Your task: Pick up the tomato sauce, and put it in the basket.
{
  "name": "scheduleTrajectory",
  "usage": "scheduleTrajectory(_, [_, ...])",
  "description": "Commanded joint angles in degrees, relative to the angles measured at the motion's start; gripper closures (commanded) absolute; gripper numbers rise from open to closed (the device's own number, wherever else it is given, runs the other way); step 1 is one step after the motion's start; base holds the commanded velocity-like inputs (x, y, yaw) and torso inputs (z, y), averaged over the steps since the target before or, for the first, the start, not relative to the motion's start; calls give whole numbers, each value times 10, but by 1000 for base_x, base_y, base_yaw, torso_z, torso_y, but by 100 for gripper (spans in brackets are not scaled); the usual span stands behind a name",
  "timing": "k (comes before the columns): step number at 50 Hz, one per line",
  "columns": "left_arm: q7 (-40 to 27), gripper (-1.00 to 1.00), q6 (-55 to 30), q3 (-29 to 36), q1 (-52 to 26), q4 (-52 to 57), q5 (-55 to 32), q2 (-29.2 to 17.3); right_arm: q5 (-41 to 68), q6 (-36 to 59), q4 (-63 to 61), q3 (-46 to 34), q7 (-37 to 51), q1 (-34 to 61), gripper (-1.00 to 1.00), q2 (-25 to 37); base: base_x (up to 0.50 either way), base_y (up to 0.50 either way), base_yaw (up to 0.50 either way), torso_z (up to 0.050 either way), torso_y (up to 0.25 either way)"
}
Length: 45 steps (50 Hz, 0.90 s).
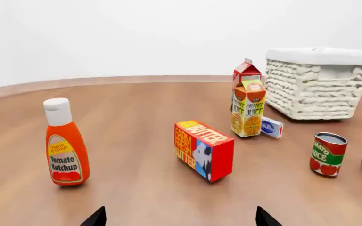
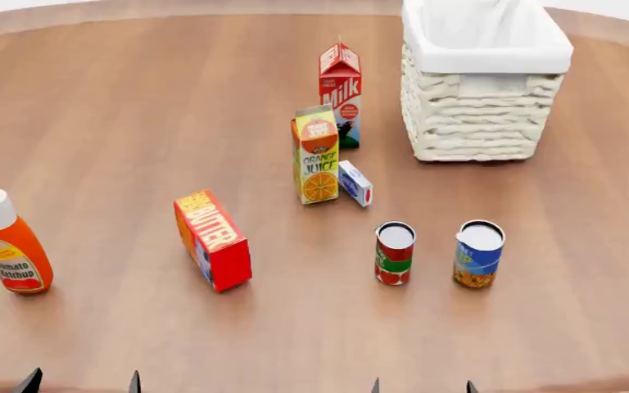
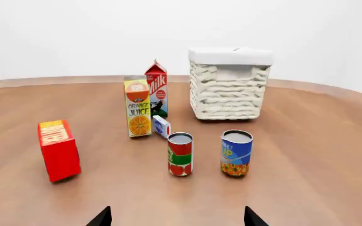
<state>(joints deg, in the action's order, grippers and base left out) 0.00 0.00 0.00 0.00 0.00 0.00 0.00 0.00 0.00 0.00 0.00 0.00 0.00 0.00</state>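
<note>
- Head view: the tomato sauce can (image 2: 395, 253) stands upright on the wooden table (image 2: 128, 123), right of centre in the lower half of the frame, apart from everything else.
- Just to its right stands a blue-and-orange can (image 2: 478, 253), also upright, with a gap between the two.
- The basket (image 2: 481, 115) sits at the upper right, well apart from the sauce can, its white liner folded over the rim.
- An orange juice carton (image 2: 317, 155) stands at centre, with a small white-and-blue box (image 2: 355, 182) against its right side and a milk carton (image 2: 340, 94) just behind it.
- A red butter box (image 2: 213, 241) lies left of centre; a ketchup bottle (image 2: 10, 243) stands at the far left.
- Only dark fingertips show at the bottom edge: the left gripper (image 2: 81, 383) at lower left, the right gripper (image 2: 422, 386) below the cans.
- Both pairs of tips are spread wide with nothing between them, well short of any object.
</note>
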Motion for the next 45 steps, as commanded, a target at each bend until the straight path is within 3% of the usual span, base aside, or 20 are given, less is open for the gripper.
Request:
scheduleTrajectory(1, [-10, -100, -8, 6, -2, 0, -20, -8, 9, 0, -4, -11, 12, -1, -100, 9, 0, 0, 0, 0, 0])
scheduleTrajectory(16, [-35, -100, 1, 34, 1, 11, -6, -22, 21, 24, -33, -28, 30, -3, -100, 24, 0, 0, 0, 0, 0])
scheduleTrajectory(26, [-36, -100, -80, 44, 27, 194, -51, -36, 6, 141, -275, -62, 37, -25, -100, 46, 0, 0, 0, 0, 0])
scheduleTrajectory(45, [-60, -100, -155, 37, 59, 387, -100, -66, 1, 254, -488, -75, 61, -16, -100, 67, 0, 0, 0, 0, 0])
